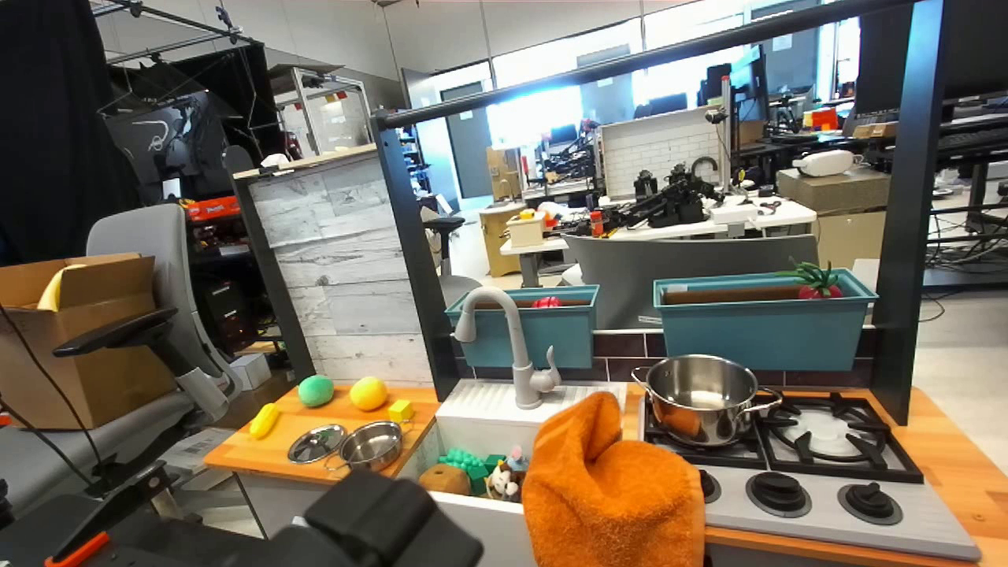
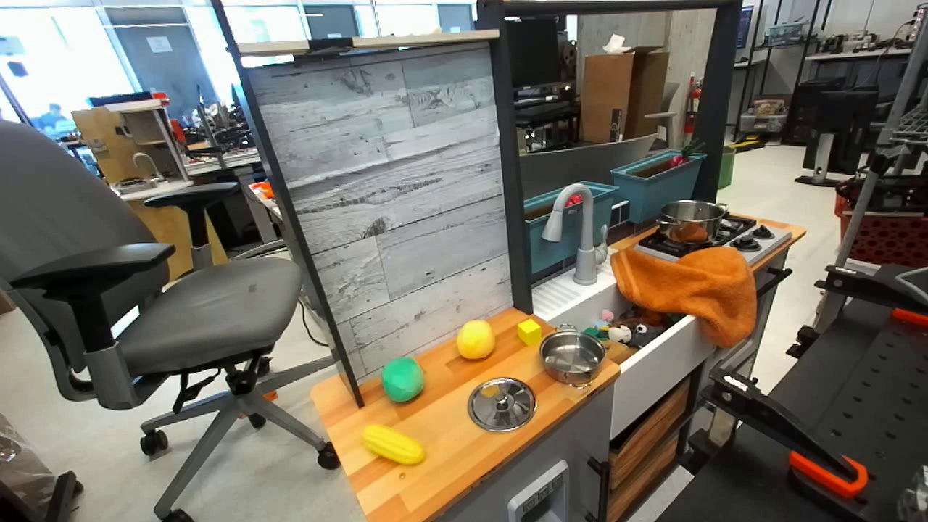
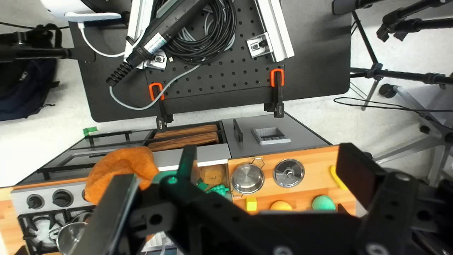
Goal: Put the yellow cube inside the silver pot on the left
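The small yellow cube point(image 1: 401, 410) sits on the wooden counter point(image 2: 449, 435), close behind the small silver pot point(image 1: 370, 450). Both also show in an exterior view, the cube point(image 2: 529, 332) beside the pot point(image 2: 573, 374). In the wrist view the cube point(image 3: 251, 204) lies just below the pot point(image 3: 247, 178), near its handle, outside it. The pot is uncovered and looks empty. My gripper point(image 3: 270, 159) is open with nothing between its fingers, high above the counter. A dark blurred form point(image 1: 394, 516) stands at the bottom of an exterior view; I cannot tell which part it is.
A silver lid point(image 2: 502, 404), a yellow ball point(image 2: 475, 339), a green ball point(image 2: 402, 379) and a yellow corn-like toy point(image 2: 393, 444) lie on the counter. The sink holds toys beside the faucet point(image 1: 520, 346). An orange towel point(image 1: 614, 488) hangs over it. A larger pot point(image 1: 728, 425) stands on the stove.
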`<state>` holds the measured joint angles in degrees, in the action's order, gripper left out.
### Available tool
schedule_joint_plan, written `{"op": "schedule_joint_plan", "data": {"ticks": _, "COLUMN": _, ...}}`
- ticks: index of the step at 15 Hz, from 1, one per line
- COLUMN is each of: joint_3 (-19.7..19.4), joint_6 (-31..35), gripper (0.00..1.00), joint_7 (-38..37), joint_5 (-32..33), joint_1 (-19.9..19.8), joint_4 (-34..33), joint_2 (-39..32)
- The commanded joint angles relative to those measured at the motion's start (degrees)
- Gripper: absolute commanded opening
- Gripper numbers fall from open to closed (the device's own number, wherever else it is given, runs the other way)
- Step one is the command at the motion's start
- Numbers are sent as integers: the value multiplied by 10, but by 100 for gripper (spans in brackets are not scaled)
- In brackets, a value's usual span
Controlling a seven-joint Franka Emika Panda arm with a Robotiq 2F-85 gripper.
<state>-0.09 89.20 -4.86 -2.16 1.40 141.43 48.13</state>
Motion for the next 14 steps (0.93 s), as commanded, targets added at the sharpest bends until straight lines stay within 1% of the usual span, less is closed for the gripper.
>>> {"op": "schedule_joint_plan", "data": {"ticks": 1, "joint_3": 5, "joint_6": -1, "gripper": 100, "joint_7": 5, "joint_5": -4, "joint_1": -8, "joint_4": -1, "joint_2": -1}}
{"op": "schedule_joint_plan", "data": {"ticks": 11, "joint_3": 5, "joint_6": -1, "gripper": 100, "joint_7": 5, "joint_5": -4, "joint_1": -8, "joint_4": -1, "joint_2": -1}}
{"op": "schedule_joint_plan", "data": {"ticks": 14, "joint_3": 0, "joint_6": 36, "gripper": 100, "joint_7": 10, "joint_5": -8, "joint_1": -8, "joint_4": 4, "joint_2": -10}}
